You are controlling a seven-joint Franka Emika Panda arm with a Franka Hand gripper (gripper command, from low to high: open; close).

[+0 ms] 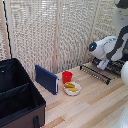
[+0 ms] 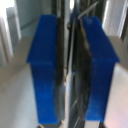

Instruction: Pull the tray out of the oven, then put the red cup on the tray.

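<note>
At the exterior view's right edge, the white arm's gripper [image 1: 102, 64] reaches toward the dark barred metal tray [image 1: 95, 74]; the wrist view shows blue fingers [image 2: 47, 70] closing around thin bars, not yet grasping. Judged: pulling step; afterwards, fetch the small bright red cup [image 1: 67, 76] at centre.

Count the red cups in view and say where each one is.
1. The red cup stands on the table, between the blue box and the white plate. Others could be hidden inside the black case.
</note>
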